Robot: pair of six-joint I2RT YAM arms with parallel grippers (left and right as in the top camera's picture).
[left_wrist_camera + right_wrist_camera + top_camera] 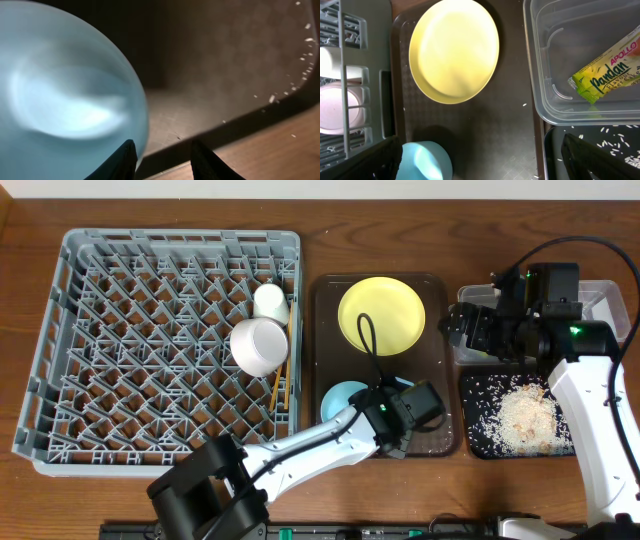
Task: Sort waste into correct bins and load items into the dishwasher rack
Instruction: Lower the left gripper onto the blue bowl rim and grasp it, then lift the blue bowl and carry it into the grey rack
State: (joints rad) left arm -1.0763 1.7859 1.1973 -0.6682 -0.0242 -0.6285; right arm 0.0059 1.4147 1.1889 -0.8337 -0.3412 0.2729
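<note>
Your bench (320, 210) is brown wood. Right end effector (485, 162) gapes wide, empty. Left end effector (162, 160) sits part-open beside the bowl (60, 100), grip unclear.

Blue bowl (65, 100) looks glossy, tub (570, 40) clear plastic.

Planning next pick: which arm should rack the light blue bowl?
Left. The left gripper sits at the edge of the light blue bowl, nearer the rack; the right gripper is open by the clear tub.
</note>
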